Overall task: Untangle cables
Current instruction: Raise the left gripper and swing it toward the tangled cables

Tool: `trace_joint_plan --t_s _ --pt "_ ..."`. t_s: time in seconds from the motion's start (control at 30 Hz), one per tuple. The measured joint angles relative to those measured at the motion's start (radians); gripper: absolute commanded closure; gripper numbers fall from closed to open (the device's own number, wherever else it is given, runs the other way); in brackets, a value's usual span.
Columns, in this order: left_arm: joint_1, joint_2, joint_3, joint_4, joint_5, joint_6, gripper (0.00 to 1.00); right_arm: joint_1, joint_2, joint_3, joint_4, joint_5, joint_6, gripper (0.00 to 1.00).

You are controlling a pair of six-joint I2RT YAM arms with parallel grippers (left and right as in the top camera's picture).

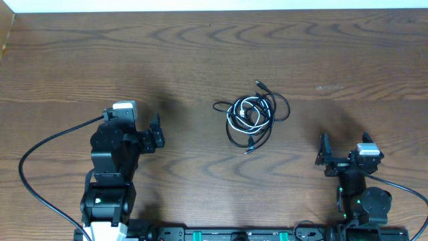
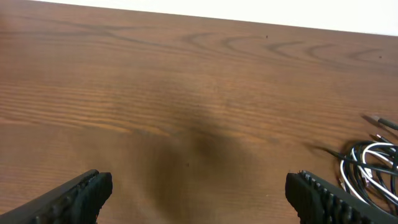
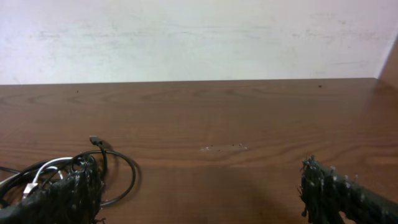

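Item: a tangled bundle of thin, flexible cables [image 1: 251, 114], mostly black cords with one white cord looped through them and small plug ends sticking out. It lies on the brown wood-grain table [image 1: 200, 53], roughly at the middle, between the two arms and somewhat farther from the robot's base than either gripper. One black plug end points away from the base at the top of the bundle, and another trails out at the near side. Left gripper [image 1: 158, 131]: black, two-fingered, jaws spread wide, holding nothing and well apart from the bundle. In the left wrist view the bundle shows at the right edge, beyond the right-hand finger [image 2: 323, 193]. Right gripper [image 1: 326, 155]: black, two-fingered, jaws likewise spread wide and holding nothing, standing near the bundle without touching it. In the right wrist view the loops lie low at the left, partly hidden behind the left-hand finger [image 3: 68, 193]. Background in the right wrist view: a pale, scuffed wall [image 3: 199, 37] beyond the table's far edge.
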Motion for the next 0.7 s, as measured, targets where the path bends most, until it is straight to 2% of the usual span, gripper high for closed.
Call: trace_joint_plan --t_s 0.47,0.7 --pt "0.000 0.000 0.004 -0.008 0.000 -0.003 0.04 0.000 0.000 0.000 0.000 0.000 0.000 0.01" --pt "0.000 0.001 0.104 -0.206 0.000 -0.046 0.04 0.000 0.000 0.000 0.000 0.000 0.000 0.01"
